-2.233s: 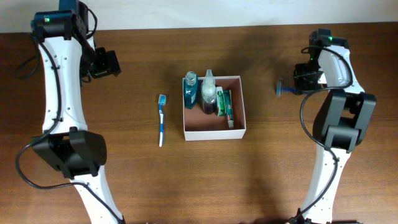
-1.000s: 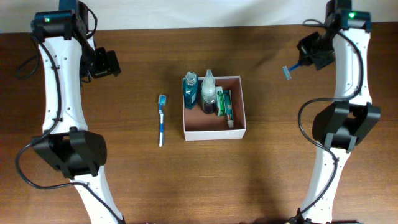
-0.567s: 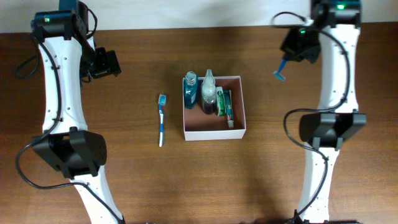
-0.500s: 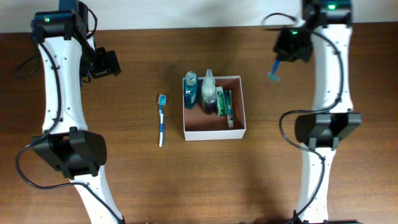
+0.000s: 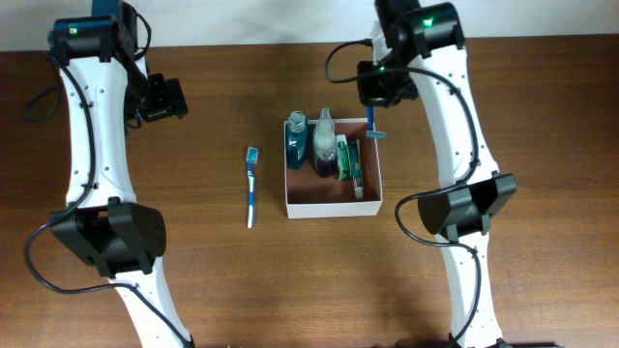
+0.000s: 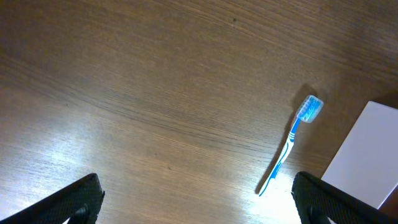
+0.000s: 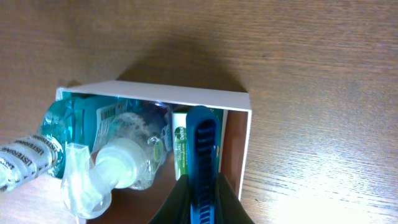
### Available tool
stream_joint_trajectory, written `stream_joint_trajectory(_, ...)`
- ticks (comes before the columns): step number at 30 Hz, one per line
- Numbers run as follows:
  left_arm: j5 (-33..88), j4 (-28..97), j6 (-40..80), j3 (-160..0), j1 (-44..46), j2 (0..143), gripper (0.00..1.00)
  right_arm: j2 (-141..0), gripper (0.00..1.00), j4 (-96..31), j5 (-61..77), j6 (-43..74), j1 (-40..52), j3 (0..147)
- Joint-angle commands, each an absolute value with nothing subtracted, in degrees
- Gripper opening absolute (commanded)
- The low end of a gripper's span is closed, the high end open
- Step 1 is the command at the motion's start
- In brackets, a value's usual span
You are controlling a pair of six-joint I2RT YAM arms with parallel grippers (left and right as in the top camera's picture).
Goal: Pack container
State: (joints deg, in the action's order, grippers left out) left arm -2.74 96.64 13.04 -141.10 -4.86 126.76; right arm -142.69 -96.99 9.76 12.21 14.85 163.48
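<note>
Right hand swung leftward across the counter, now above the far right corner of the container, clenched on a blue razor, container mid-counter, left hand released at far left, toothbrush lying left of the container

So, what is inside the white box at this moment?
The container holds a blue bottle, a clear bottle and a green-and-white packet. The floor under them is hidden. The right fingers hold a blue razor above its corner.

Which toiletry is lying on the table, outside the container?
The blue-and-white toothbrush, left of the container. The two bottles and toothpaste are inside it; the razor is in the right gripper.
</note>
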Motion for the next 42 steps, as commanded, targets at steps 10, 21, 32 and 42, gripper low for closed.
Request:
stream_joint_trajectory(10, -2.33, 96.68, 13.17, -140.7, -5.04, 125.62, 1.0, -141.23, 0.09, -97.36, 6.79, 10.7, 16.86, 156.03)
stream_joint_trajectory(21, -2.33, 96.68, 13.17, -140.7, -5.04, 125.62, 0.99, -141.23, 0.1, -97.34, 6.76, 10.72, 16.86, 155.87)
stream_joint_trajectory(32, -2.33, 96.68, 13.17, -140.7, -5.04, 125.62, 1.0, -141.25, 0.77, -96.4, -7.22, 17.87, 11.11, 155.87)
stream_joint_trajectory(42, -2.33, 96.68, 13.17, -140.7, -5.04, 125.62, 0.99, -141.38, 0.99, -88.86, 7.01, 26.17, 0.58, 155.79)
